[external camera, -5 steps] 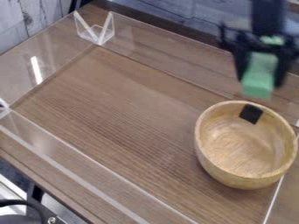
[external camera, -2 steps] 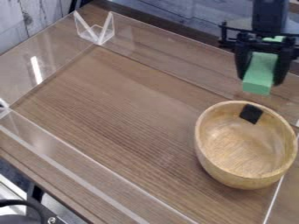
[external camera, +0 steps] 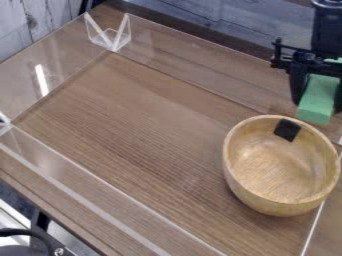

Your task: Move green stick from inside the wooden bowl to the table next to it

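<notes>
We are holding the green stick pinched between the pressed-together jaws of the tool, which is pointing straight down at the far right of the view. The stick is hanging upright, out of the wooden bowl and above it, at about one o'clock from the bowl's centre, with its lower end close over the far rim. Inside the bowl a small black patch is sticking to the far wall at twelve o'clock.

What we are worrying about is where the stick comes down. The free strip of desk at one o'clock of the bowl looks narrow, squeezed between the rim and the clear acrylic wall at the right edge. Lowering here, we are risking the stick's bottom corner catching the thick rim, tipping and sliding back into the bowl, or nudging the bowl itself. Drifting further right, the stick or the tool may be striking the acrylic wall. Letting go while the stick is upright and high, we are inviting it to topple and bounce unpredictably.
</notes>
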